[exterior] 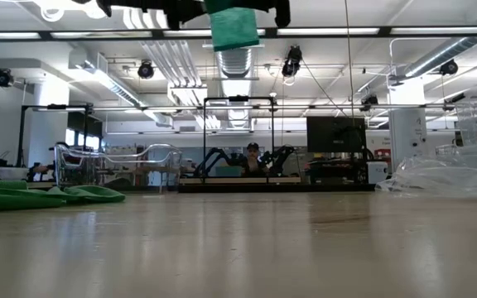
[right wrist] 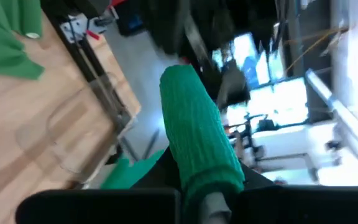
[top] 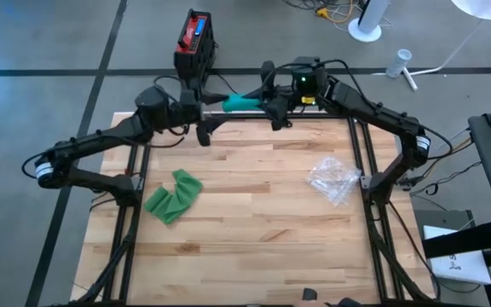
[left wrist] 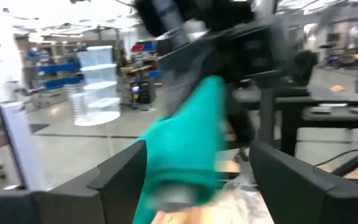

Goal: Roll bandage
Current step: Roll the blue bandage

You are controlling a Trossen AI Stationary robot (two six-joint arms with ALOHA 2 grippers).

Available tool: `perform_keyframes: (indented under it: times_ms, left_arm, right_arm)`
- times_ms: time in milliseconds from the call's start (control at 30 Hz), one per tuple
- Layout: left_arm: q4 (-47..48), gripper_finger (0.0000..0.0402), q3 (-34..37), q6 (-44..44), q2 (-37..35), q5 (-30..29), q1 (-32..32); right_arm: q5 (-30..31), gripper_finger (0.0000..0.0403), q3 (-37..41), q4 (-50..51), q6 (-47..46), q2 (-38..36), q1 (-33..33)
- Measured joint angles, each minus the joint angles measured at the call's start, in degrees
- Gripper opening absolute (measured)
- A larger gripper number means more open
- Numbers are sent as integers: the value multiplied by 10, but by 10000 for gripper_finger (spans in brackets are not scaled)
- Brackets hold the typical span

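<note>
Honestly, my left wrist view blurs, so the roll's far end is hard to make out. Nearest on the wooden table point(top: 254, 213) lies loose green bandage point(top: 174, 196), with clear wrapping point(top: 334, 179) opposite. Above the table's far edge, my left gripper point(top: 207, 118) stands open around the bandage roll point(top: 241, 103); my right gripper point(top: 273, 106) clamps it.

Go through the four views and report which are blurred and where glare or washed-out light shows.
High view: sharp, evenly lit, the rolled green bandage clear between the left gripper and right gripper. Low view: bright ceiling strips, the near table soft. Left wrist view: heavy motion smear over the bandage and the arm behind. Right wrist view: the bandage's knit fairly crisp, the background streaked, windows blown out.
</note>
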State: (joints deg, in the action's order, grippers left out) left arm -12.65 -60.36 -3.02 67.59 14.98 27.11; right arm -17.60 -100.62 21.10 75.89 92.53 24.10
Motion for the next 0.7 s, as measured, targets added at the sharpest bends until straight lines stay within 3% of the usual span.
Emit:
perform_keyframes:
  times_ms: [200,333,500,700]
  left_arm:
    - [8,273,0,-44,-2,13,30]
    - [32,279,-2,-78,-18,46,38]
    - [146,283,-55,-102,-20,56,39]
    - [304,272,-153,-101,32,69,39]
  right_arm:
    - [31,19,23,-53,4,10,-17]
    - [26,19,84,-169,2,10,-19]
    - [26,19,155,-308,5,11,-22]
    - [26,19,214,-440,32,14,-25]
